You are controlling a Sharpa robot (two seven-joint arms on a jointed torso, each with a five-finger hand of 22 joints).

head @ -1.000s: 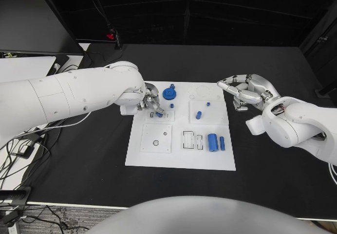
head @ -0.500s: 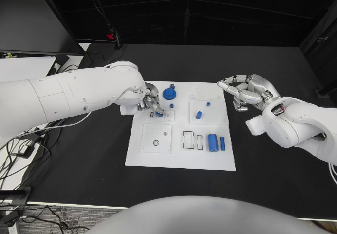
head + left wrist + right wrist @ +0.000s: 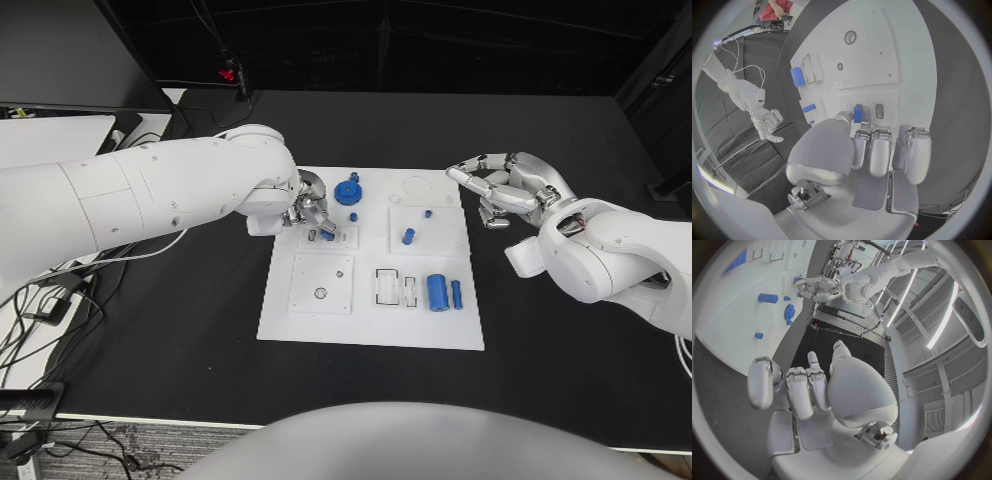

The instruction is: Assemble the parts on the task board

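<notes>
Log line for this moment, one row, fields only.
left hand: on small blue part, board upper left | right hand: holds nothing, off board's right edge | blue gear: on board

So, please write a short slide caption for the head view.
Left hand at a small blue part on the white task board; right hand hovers beside the board, holding nothing.

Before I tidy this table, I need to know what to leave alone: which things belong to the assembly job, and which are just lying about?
Part of the job:
- task board
- blue gear
- blue cylinders
- small blue peg
- left hand, at a blue part
- right hand, empty

Lying about:
- cables at the table's left edge
- monitor behind
</notes>
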